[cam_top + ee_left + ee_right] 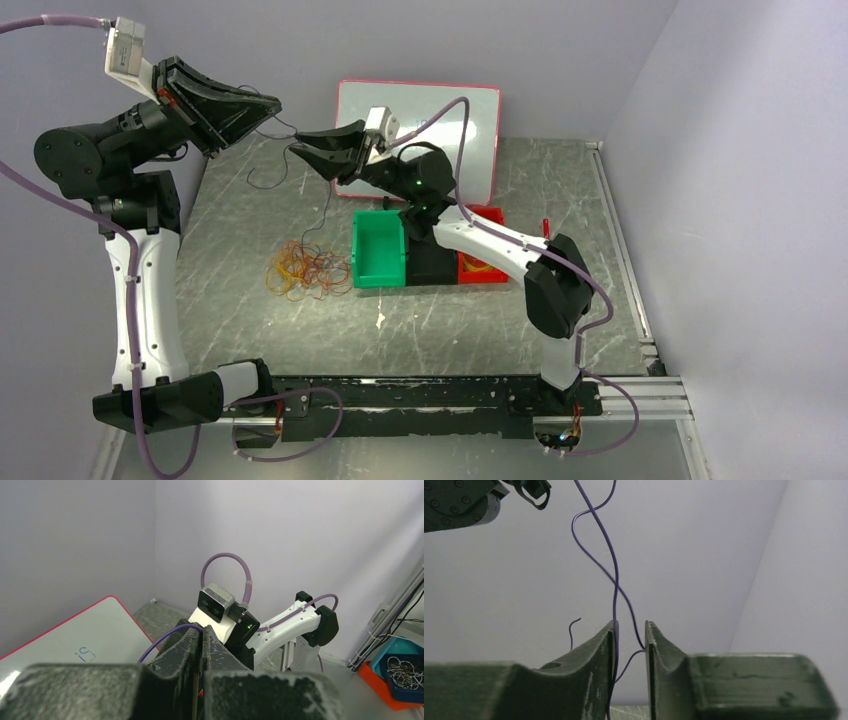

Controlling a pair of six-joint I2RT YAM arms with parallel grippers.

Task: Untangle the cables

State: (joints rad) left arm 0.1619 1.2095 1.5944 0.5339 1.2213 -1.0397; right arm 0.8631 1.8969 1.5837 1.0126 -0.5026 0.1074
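A tangle of orange, yellow and dark cables (305, 272) lies on the table left of the green bin. My left gripper (272, 106) is raised at the upper left, shut on a thin purple cable (161, 640) that comes out at its tip (202, 631). That cable runs across to my right gripper (312, 152), which hovers in front of the whiteboard. Its jaws stand open with a narrow gap (629, 630). Two strands of the purple cable (614, 587) hang down through that gap and brush both fingers. A dark strand drops from there toward the tangle.
Green (378, 250), black (432, 262) and red (480, 262) bins stand in a row mid-table under the right arm. A red-framed whiteboard (440, 110) leans at the back. Walls close in the left and right sides.
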